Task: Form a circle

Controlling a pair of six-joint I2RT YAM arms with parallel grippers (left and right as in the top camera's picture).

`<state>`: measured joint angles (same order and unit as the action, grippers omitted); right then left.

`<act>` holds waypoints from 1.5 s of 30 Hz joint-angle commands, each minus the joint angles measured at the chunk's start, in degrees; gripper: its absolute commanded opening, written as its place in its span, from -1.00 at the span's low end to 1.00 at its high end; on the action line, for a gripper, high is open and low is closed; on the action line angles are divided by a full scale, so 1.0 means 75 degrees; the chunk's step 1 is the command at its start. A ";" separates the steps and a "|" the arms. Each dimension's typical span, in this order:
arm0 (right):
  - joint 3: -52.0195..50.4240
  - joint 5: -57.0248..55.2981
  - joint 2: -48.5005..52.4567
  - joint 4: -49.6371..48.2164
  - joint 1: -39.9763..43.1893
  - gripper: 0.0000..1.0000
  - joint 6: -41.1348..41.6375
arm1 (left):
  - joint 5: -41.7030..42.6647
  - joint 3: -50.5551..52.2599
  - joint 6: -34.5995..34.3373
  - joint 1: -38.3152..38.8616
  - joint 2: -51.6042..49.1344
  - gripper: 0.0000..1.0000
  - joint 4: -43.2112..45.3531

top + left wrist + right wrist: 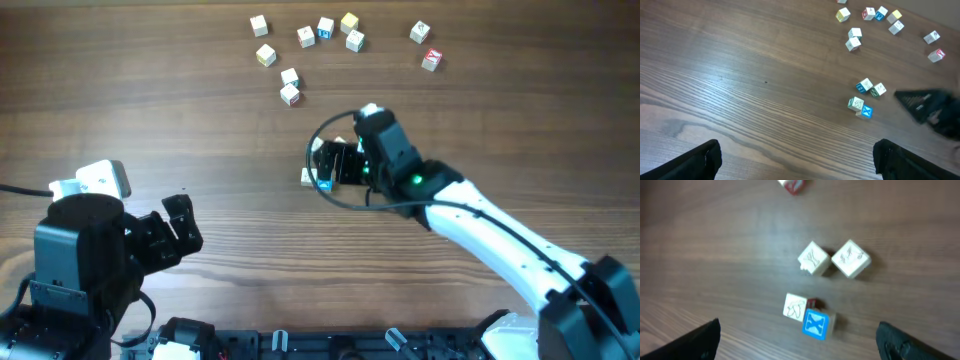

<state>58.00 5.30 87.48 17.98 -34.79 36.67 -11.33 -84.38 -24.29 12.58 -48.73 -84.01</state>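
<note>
The circle is a small group of several pale wooden letter cubes on the wood table. Two of them stand side by side at the far end. A third cube touches the blue-faced cube at the near end. My right gripper hangs open well above the blue cube, its fingers wide on either side and nothing between them. Overhead, the right gripper covers most of the group; a pale cube and the blue one show at its lower left. The left wrist view shows the group far off. My left gripper is open and holds nothing.
Several loose cubes lie scattered along the far edge, with two more nearer the group and a red one at the far right. The left gripper sits at the near left.
</note>
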 commanded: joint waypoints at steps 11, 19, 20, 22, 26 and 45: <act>0.4508 -0.0638 0.2687 0.0714 0.0618 0.99 -0.2471 | -0.0099 0.0006 -0.0044 -0.0052 0.0006 1.00 0.0017; 0.8874 -0.0291 0.6642 0.2011 0.0621 0.99 -0.2579 | -0.0099 0.0006 -0.0044 -0.0052 0.0006 1.00 0.0020; 0.9136 -0.0195 0.6977 0.2078 0.0621 0.99 -0.2594 | -0.0099 0.0006 -0.0044 -0.0052 0.0006 1.00 0.0017; 0.9340 0.0117 0.7563 0.2014 0.0618 0.98 -0.2672 | -0.0099 0.0006 -0.0044 -0.0052 0.0006 1.00 0.0020; 0.9337 0.0192 0.8096 0.1955 0.0618 0.91 -0.2690 | -0.0099 0.0006 -0.0044 -0.0052 0.0006 1.00 0.0020; 0.9337 -0.0195 0.8769 0.0804 0.0417 0.17 -0.3302 | -0.0099 0.0006 -0.0044 -0.0052 0.0006 1.00 0.0020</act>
<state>126.82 5.91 150.69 24.86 -31.57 12.60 -11.33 -84.38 -24.29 12.58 -48.75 -83.99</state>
